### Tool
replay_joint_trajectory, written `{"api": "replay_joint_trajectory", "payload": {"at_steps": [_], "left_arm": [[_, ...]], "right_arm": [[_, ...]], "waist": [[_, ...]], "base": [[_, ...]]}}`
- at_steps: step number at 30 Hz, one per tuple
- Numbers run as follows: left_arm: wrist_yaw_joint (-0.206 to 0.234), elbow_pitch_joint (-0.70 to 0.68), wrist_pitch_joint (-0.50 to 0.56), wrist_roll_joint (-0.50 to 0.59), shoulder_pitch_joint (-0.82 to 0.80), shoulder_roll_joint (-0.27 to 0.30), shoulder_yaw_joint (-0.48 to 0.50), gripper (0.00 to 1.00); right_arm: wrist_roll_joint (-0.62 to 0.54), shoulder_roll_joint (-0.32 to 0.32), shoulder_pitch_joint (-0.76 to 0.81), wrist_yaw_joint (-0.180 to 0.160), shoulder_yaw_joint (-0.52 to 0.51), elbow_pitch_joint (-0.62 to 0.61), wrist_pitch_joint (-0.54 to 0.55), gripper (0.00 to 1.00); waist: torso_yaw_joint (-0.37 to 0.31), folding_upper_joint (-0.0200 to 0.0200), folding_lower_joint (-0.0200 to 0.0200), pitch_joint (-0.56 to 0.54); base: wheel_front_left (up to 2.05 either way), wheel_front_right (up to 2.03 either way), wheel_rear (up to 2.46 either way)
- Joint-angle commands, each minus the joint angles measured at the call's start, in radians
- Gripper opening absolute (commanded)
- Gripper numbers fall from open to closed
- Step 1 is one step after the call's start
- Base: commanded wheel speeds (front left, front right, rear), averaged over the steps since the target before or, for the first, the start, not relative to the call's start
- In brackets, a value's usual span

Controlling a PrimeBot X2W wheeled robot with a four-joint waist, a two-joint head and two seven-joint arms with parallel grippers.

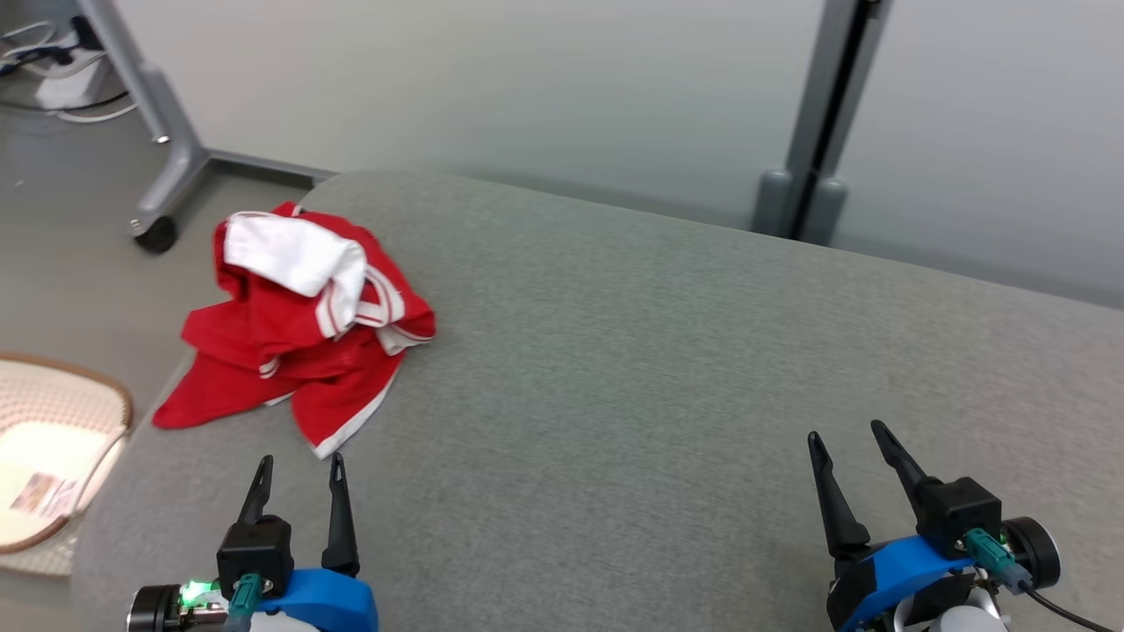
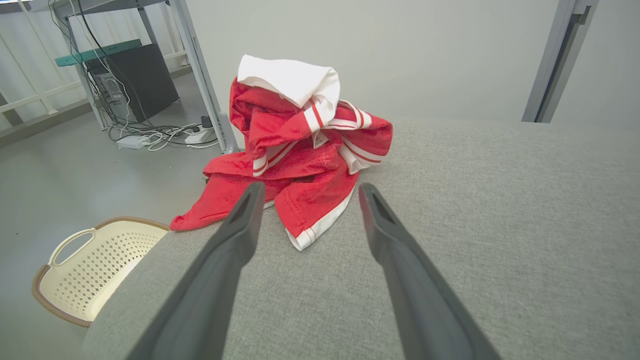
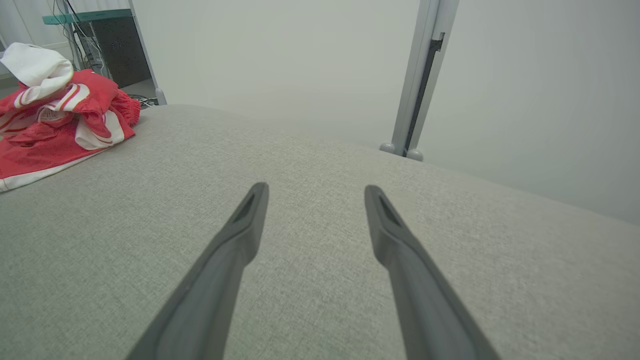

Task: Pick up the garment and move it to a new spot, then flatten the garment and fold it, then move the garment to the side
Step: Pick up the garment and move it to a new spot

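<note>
We are at the first step, picking up the crumpled red mesh garment with white trim [image 1: 299, 342]. It lies bunched on the far-left corner of the grey fabric-covered surface [image 1: 667, 351], with one flap hanging over that surface's left edge.

Our left gripper [image 1: 301, 458] hovers over the near-left part of the surface, its two dark fingers spread apart and empty, pointing at the nearest hem. Our right gripper [image 1: 844, 430] is over the near-right part, fingers likewise apart and holding nothing.

We judge the left arm should go in low and pinch a thick fold of the heap rather than the thin hem. It should close fully, then lift high enough to free the flap, so it does not drag toward the cream perforated plastic basket [image 2: 95, 280] on the floor beside the surface's left edge.
</note>
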Motion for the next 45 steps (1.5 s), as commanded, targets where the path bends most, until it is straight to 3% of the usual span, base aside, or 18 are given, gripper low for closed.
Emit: {"api": "replay_joint_trajectory", "payload": {"at_steps": [1, 10, 18, 28, 37, 45], "left_arm": [[0.003, -0.004, -0.005, 0.002, 0.006, -0.002, 0.005, 1.00], [-0.002, -0.012, -0.005, 0.005, 0.025, -0.007, 0.036, 1.00], [-0.009, -0.016, -0.005, -0.006, 0.034, -0.014, 0.060, 1.00], [-0.044, 0.001, -0.005, -0.027, -0.043, -0.020, 0.097, 1.00], [-0.078, 0.060, -0.005, -0.031, -0.247, 0.014, 0.148, 1.00], [-0.099, 0.202, -0.004, -0.048, -0.435, 0.052, 0.186, 1.00]], "right_arm": [[0.005, -0.004, -0.013, 0.000, 0.005, 0.000, -0.004, 1.00], [0.009, -0.004, -0.016, 0.000, 0.032, 0.005, -0.004, 1.00], [-0.002, -0.004, -0.025, 0.000, 0.048, 0.005, -0.004, 1.00], [-0.027, -0.004, -0.052, 0.000, 0.073, -0.004, -0.004, 1.00], [-0.057, -0.020, -0.102, 0.000, 0.100, -0.022, -0.004, 1.00], [-0.046, -0.041, -0.145, 0.000, 0.123, -0.052, -0.004, 1.00]], "waist": [[0.039, 0.0000, 0.0000, 0.021], [0.151, 0.0000, 0.0000, 0.030], [0.171, 0.0000, 0.0000, 0.045], [0.110, 0.0000, 0.0000, 0.099], [0.024, 0.0000, 0.0000, 0.203], [-0.046, 0.0000, 0.0000, 0.289]], "base": [[0.00, 0.00, 0.00], [0.00, 0.00, 0.00], [0.00, 0.00, 0.00], [0.00, 0.00, 0.00], [0.00, 0.00, 0.00], [0.00, 0.00, 0.00]]}}
